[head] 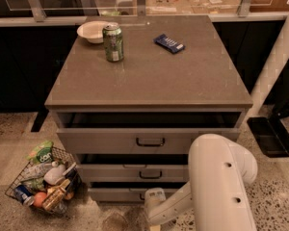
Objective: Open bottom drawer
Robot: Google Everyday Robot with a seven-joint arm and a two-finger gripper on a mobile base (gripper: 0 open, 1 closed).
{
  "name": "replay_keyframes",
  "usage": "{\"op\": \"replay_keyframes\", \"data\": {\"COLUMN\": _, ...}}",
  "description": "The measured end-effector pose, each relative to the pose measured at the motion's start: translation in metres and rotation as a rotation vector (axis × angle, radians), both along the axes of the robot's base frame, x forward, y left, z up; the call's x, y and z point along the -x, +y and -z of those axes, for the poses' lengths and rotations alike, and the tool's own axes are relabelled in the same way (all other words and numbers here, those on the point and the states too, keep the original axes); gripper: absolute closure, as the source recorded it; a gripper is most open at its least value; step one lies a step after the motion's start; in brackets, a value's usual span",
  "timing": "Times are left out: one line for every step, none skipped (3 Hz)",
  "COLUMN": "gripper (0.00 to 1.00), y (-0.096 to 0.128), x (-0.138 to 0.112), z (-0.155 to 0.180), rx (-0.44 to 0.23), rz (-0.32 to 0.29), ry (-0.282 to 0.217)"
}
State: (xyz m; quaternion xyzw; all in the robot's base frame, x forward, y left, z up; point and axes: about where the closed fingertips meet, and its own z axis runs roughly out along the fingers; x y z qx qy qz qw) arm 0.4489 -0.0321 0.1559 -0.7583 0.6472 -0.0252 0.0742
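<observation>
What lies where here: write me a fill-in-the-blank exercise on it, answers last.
The green can stands beside the white ____ on the cabinet top. The gripper is low, in front of the ____ drawer. The wire basket sits on the ____.
Missing: bowl; bottom; floor.

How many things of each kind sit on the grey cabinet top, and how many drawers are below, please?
White round bowl: 1
Green metal can: 1
Dark blue flat packet: 1
Grey-beige drawers: 3 (top drawer, middle drawer, bottom drawer)
Total: 6
The white gripper hangs in front of the bottom drawer.
</observation>
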Motion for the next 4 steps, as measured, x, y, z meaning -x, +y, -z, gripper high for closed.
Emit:
{"op": "replay_keyframes", "data": {"gripper": 0.0, "y": -0.006, "x": 0.0, "z": 0.006, "rx": 0.013, "rz": 0.007, "ry": 0.009}}
{"op": "replay_keyframes", "data": {"gripper": 0.0, "y": -0.006, "x": -0.003, "z": 0.017, "rx": 0.012, "rz": 0.002, "ry": 0.033}}
{"op": "replay_keyframes", "data": {"gripper": 0.16, "y": 0.005, "x": -0.008, "z": 0.027, "rx": -0.013, "rz": -0.02, "ry": 0.043}}
{"op": "replay_keyframes", "data": {"gripper": 0.39, "y": 0.008, "x": -0.009, "z": 0.028, "rx": -0.02, "rz": -0.024, "ry": 0.045}}
